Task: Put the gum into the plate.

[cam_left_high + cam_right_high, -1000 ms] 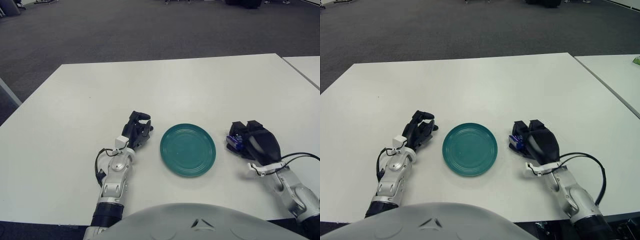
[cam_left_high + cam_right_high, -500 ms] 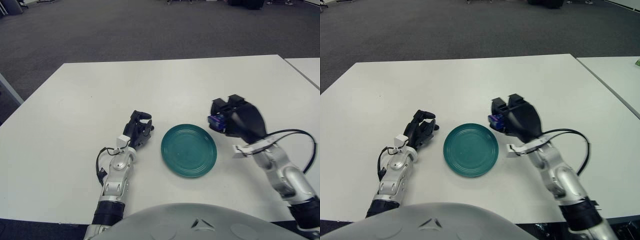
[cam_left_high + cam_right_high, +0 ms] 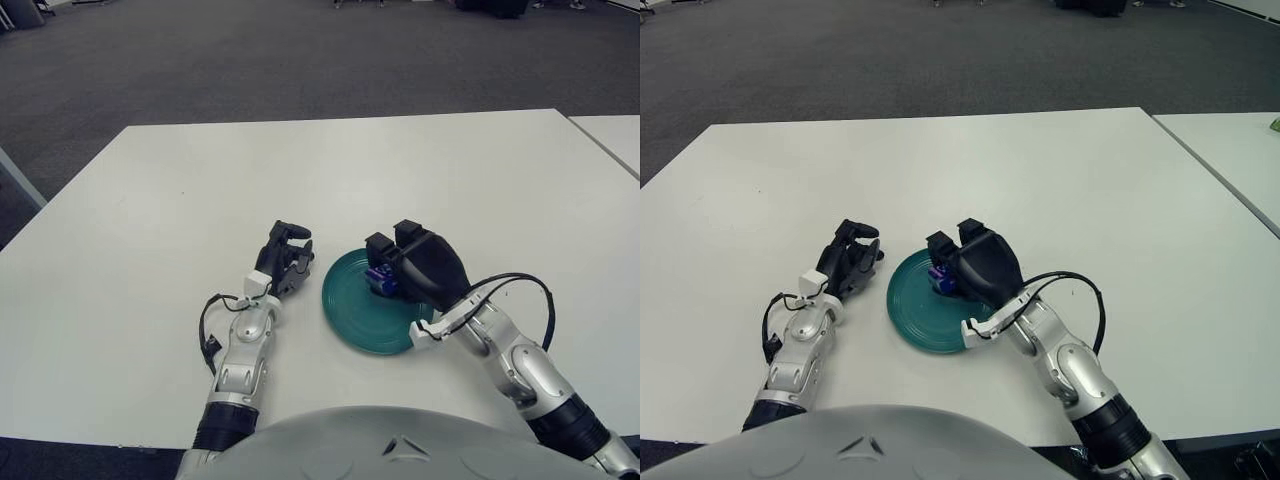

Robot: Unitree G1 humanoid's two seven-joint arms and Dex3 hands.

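Presently the right hand point(image 3: 420, 268) is over the teal plate point(image 3: 352, 312), fingers point(image 3: 380, 250) curled around the blue gum point(image 3: 380, 280); its label is unreadable. Left hand point(image 3: 285, 260), fingers curled and empty, shows beside the plate's left rim on the white surface point(image 3: 300, 170).

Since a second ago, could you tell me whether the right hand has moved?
Yes. The right hand, shut on the gum, has moved left, from right of the plate to above it.
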